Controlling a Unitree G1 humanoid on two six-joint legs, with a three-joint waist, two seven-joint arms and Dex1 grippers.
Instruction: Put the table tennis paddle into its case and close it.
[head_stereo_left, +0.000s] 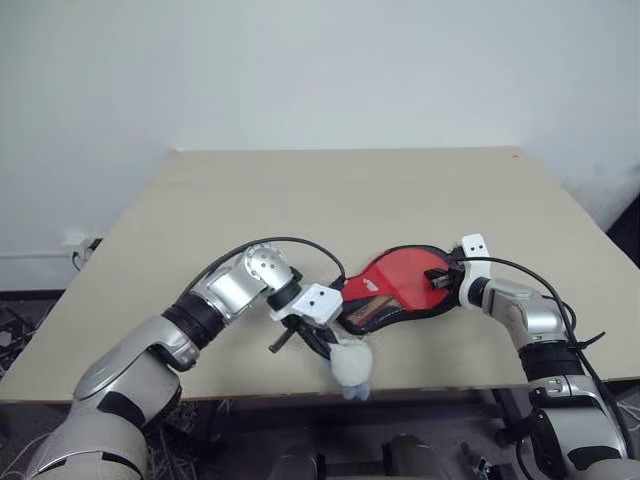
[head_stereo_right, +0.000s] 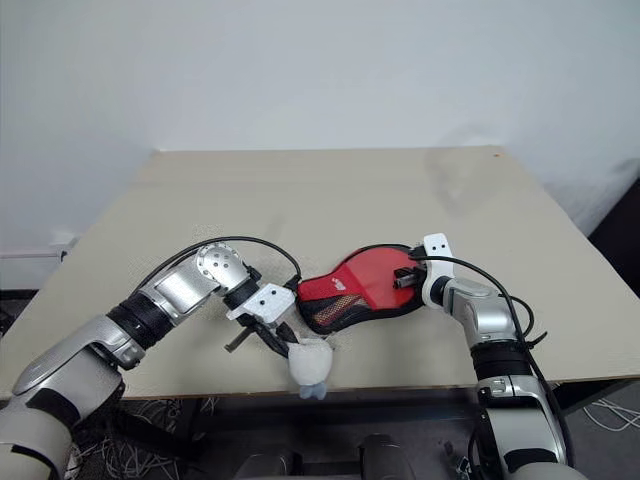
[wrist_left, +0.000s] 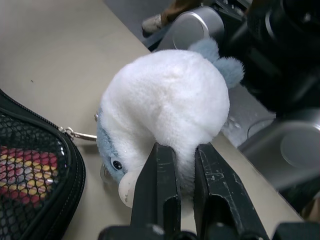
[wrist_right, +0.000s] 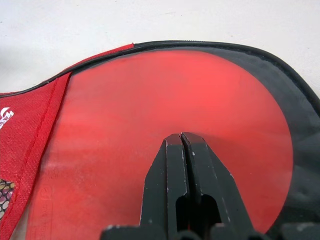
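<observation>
At the tabletop's (head_stereo_left: 150, 260) near edge, the left pincer (wrist_left: 186, 165) grips the white plush charm (wrist_left: 165, 115) clipped to the zip. Beyond, the case (head_stereo_left: 395, 290) holds the paddle (wrist_right: 165, 115) inside; right pincer (wrist_right: 181, 142) closed, pressing. Zipping likely remains.

The soft paddle-shaped fabric case (head_stereo_left: 395, 290) is black with black piping, a red panel bearing small white lettering, and a black mesh part over a red-and-yellow pattern. Through its clear window shows the round red rubber face of the table tennis paddle (wrist_right: 165, 135). At the case's 7 o'clock, the small plush toy (wrist_left: 167, 117) is white with pale blue patches, a black eye and a cream beak. The flat tabletop (head_stereo_left: 350, 200) is plain beige.
</observation>
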